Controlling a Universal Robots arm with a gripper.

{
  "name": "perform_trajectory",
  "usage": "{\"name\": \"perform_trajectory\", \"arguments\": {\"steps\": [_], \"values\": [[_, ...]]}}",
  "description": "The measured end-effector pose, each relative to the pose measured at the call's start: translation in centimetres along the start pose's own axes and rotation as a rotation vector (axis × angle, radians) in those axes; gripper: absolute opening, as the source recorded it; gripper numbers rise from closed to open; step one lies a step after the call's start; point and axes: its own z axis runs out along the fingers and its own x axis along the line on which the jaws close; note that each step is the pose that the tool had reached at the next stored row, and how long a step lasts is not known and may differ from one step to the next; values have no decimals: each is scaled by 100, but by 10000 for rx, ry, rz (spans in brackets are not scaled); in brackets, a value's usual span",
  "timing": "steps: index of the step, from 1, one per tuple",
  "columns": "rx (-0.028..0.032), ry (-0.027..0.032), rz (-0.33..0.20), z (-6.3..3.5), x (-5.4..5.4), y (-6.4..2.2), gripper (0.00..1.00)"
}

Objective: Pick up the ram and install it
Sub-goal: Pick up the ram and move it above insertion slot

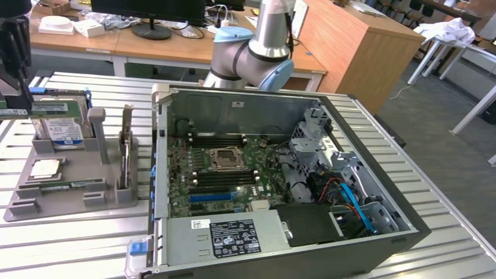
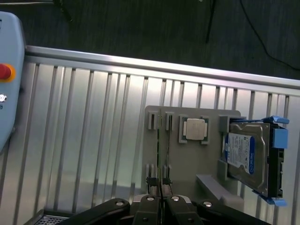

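Observation:
The ram [image 1: 66, 186] is a thin green stick that sits on edge in the slots at the front of the grey parts tray [image 1: 78, 203]. In the wrist view the ram [image 2: 159, 145] shows as a narrow green line across the tray [image 2: 187, 164]. My gripper [image 2: 159, 208] hovers well above it, in line with its length, fingers nearly together with another ram stick between them. In the exterior view the gripper [image 1: 17, 87] hangs as a dark shape over the tray's far left end.
A silver processor chip [image 2: 195, 129] and a blue-labelled hard drive [image 2: 248, 154] share the tray. An upright expansion card [image 1: 125, 151] stands at its right edge. The open computer case [image 1: 232, 174] lies to the exterior view's right. A pendant with a red button [image 2: 4, 71] rests on the slatted table.

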Motion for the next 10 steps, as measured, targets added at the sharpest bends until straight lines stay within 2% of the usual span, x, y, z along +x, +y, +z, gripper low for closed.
{"name": "perform_trajectory", "arguments": {"steps": [10], "values": [[-90,-8,4,-6,12,-128,12]]}}
